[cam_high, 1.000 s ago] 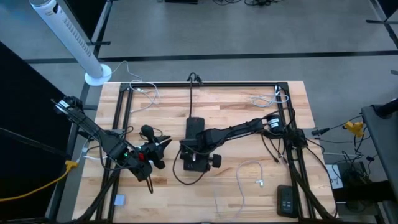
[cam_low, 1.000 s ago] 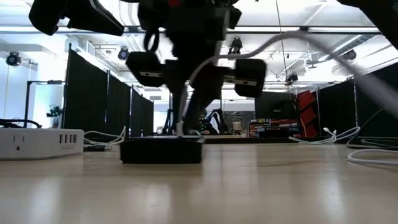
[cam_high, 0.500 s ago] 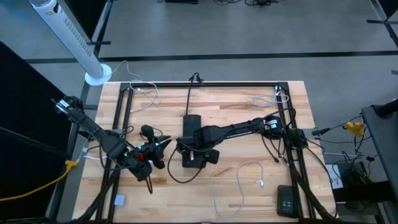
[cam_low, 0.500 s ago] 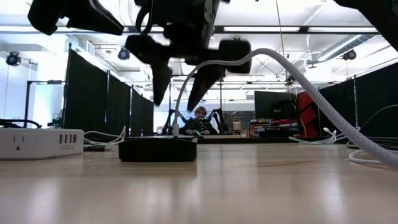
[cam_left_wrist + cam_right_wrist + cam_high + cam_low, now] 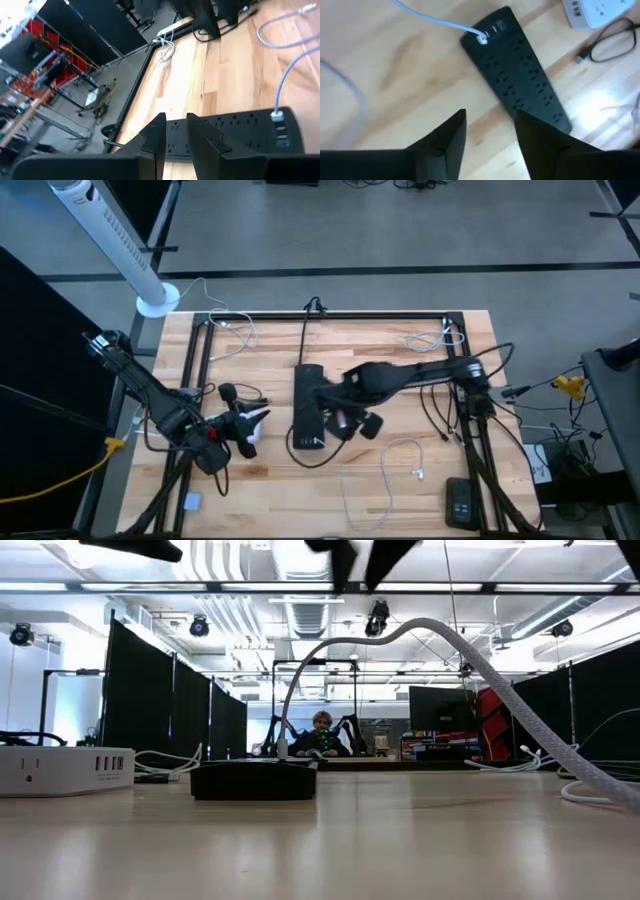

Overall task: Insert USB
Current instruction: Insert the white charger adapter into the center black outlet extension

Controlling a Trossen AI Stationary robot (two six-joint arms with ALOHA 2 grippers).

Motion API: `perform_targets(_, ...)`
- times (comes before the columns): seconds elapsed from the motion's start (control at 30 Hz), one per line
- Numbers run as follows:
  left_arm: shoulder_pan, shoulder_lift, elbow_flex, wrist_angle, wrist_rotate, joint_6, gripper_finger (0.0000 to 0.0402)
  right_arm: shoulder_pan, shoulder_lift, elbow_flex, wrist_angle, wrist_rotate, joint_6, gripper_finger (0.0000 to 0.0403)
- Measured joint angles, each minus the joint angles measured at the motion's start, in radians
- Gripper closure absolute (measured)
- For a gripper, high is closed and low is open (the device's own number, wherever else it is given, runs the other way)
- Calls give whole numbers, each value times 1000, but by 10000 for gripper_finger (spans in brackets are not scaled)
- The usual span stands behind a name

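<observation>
Right pincer hovered, fingers parted and empty, over one black power strip.
One white USB cable sat plugged in; left pincer narrow, empty.

Even, bright light from the ceiling strips on my feed, sheen on the wooden surface up close. Right wrist view's soft; power strip looks blurry.
</observation>
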Motion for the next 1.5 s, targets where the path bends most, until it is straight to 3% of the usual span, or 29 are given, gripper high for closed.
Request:
perform_targets(0.17, 0, 12, 27, -2, -14, -81, 353, 28, -167, -105, 10, -196, 187, 320)
perform_targets(0.33, 3, 45, 91, 1, -14, -193, 375, 141, -328, -380, 210, -224, 235, 385)
perform_targets(0.47, 2, 146, 184, 49, 34, -193, 396, 227, -454, -659, 499, -210, 267, 398)
perform_targets(0.6, 0, 318, 333, -29, 254, -206, 401, 277, -555, -948, 978, -190, 325, 398)
perform_targets(0.73, 0, 503, 565, -386, 448, -480, 401, 308, -573, -1187, 1520, -190, 296, 400)
perform_targets(0.87, -3, 692, 802, -829, 707, -751, 402, 315, -502, -1306, 1943, -199, 374, 400)
perform_targets(0.97, -13, 803, 927, -1024, 941, -858, 402, 313, -424, -1316, 2096, -198, 409, 400)
perform_targets(1.03, -25, 838, 950, -969, 1038, -877, 402, 316, -381, -1297, 2123, -219, 407, 400)
perform_targets(1.13, -47, 873, 959, -915, 1071, -944, 395, 327, -350, -1237, 2090, -225, 385, 398)
perform_targets(1.4, -163, 909, 935, -1009, 1304, -1269, 309, 401, -408, -1103, 1636, -217, 384, 359)
perform_targets(1.5, -231, 906, 933, -1001, 1321, -1425, 269, 432, -419, -1084, 1531, -216, 369, 340)
